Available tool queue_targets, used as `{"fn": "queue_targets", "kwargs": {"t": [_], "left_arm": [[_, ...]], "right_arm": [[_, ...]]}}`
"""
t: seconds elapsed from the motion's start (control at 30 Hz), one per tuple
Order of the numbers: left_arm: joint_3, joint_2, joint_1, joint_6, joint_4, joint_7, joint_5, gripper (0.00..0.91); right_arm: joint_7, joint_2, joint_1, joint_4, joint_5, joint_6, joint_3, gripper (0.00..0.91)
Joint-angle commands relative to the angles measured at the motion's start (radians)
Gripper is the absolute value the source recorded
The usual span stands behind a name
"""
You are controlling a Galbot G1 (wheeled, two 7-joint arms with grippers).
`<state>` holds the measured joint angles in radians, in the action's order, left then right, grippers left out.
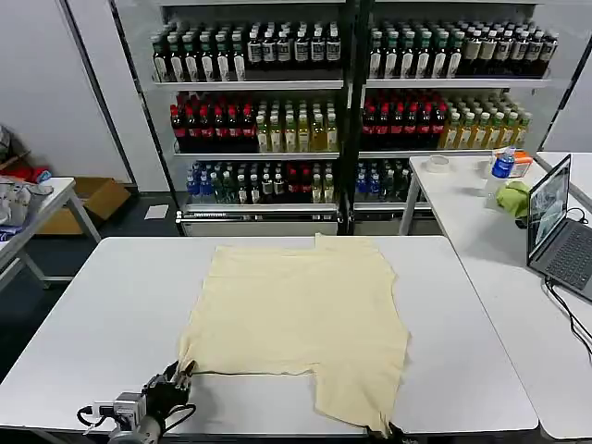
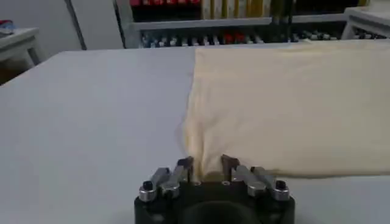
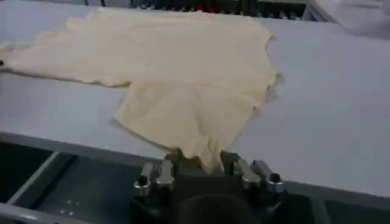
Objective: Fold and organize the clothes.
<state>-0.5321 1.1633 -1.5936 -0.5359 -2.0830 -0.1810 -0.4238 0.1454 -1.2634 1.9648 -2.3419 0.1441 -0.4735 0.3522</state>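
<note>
The garment (image 1: 301, 324) is a plain pale cream-yellow with no pattern, spread ahead of the left claw (image 2: 207, 168) and running to the right claw (image 3: 202, 161). Both claws are black-bodied with silvery metal fingers (image 2: 183, 167). The tabletop (image 1: 111, 324) under them is plain light grey, almost white. Well beyond the right claw lies a small bright green cloth (image 1: 513, 197), beside what seems a blue bottle (image 1: 503, 164).

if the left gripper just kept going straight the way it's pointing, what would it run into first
Probably the cream garment itself: the left gripper sits at its near left corner, fingers either side of the hem, pointing across the cloth on the white table.
</note>
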Motion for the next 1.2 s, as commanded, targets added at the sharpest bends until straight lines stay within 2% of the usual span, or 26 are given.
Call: {"fn": "queue_targets", "kwargs": {"t": [0.03,0.37,0.8,1.2], "left_arm": [[0.000,0.002,-0.001,0.000,0.002,0.005,0.001,0.010],[-0.008,0.012,-0.026,0.021,-0.045,0.018,-0.013,0.010],[-0.046,0.018,-0.081,0.045,-0.164,0.016,-0.028,0.010],[-0.120,-0.009,-0.094,0.044,-0.216,0.012,-0.112,0.010]], "right_arm": [[0.002,0.000,0.001,-0.003,0.017,0.001,-0.002,0.000],[-0.001,0.015,0.029,-0.085,0.018,0.033,0.035,0.000],[-0.002,0.038,0.083,-0.197,0.049,0.039,0.100,0.000],[0.004,0.073,0.034,-0.247,0.166,0.027,0.243,0.000]]}}
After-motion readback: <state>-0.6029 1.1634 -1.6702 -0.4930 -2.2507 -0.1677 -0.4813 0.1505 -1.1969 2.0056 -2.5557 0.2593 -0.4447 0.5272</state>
